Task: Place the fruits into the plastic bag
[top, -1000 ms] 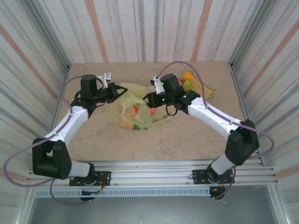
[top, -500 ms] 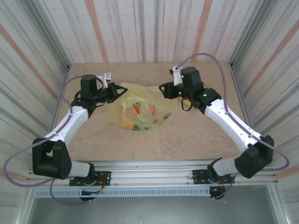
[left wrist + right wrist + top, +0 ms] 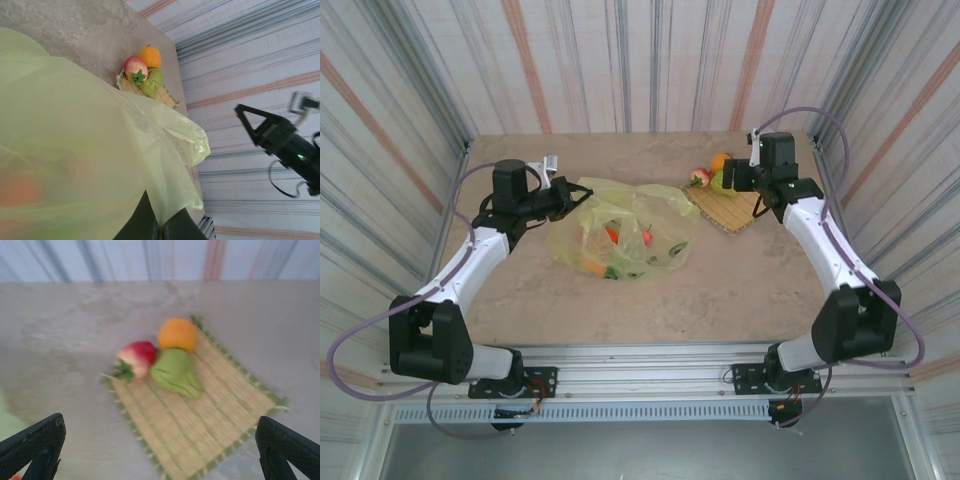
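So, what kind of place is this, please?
Probably a robot test booth, not a home. A left arm and a right arm are bolted to a metal rail at the table edge, striped wall panels close it in, and toy fruits lie near a plastic bag.

plastic bag [image 3: 655, 205]: yellow-green | fruits [image 3: 175, 371]: orange, green, red | mat [image 3: 200, 425]: tan woven

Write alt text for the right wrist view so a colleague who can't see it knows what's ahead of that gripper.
An orange fruit, a red fruit and a green fruit sit clustered along the far edge of a woven bamboo mat on the table. The right gripper hangs above, jaws wide open and empty.
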Robot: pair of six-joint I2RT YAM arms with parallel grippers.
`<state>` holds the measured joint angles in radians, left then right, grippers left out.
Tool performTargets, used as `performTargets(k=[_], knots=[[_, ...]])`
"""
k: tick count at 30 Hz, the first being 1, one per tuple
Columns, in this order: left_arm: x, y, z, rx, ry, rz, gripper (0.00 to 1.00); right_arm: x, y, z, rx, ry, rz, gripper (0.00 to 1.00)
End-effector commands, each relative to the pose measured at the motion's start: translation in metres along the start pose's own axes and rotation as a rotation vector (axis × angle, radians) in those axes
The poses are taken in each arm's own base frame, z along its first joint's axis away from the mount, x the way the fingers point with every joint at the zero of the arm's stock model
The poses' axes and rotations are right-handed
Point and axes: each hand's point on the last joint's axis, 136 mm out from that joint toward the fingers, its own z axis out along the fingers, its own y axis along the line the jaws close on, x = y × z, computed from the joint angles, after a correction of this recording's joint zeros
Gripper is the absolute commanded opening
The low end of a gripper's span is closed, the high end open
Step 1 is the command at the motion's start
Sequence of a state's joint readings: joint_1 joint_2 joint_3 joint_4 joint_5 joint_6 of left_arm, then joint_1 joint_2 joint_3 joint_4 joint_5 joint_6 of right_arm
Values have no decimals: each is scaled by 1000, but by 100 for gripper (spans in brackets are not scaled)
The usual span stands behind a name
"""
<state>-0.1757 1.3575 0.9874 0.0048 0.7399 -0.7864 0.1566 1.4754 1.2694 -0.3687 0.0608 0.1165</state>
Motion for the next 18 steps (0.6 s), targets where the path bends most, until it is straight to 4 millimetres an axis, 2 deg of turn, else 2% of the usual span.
performTargets(k=[1,12,18], knots=[[-3,-7,-6,22,-11,21,0,18,-18,25,45,89,-25,99],[-8,-5,-12,15,-30,15,0,37,-17,76,44,208,-118,99],[-11,-3,-14,10,-40,13,0,51,-7,109,14,263,-300,98]])
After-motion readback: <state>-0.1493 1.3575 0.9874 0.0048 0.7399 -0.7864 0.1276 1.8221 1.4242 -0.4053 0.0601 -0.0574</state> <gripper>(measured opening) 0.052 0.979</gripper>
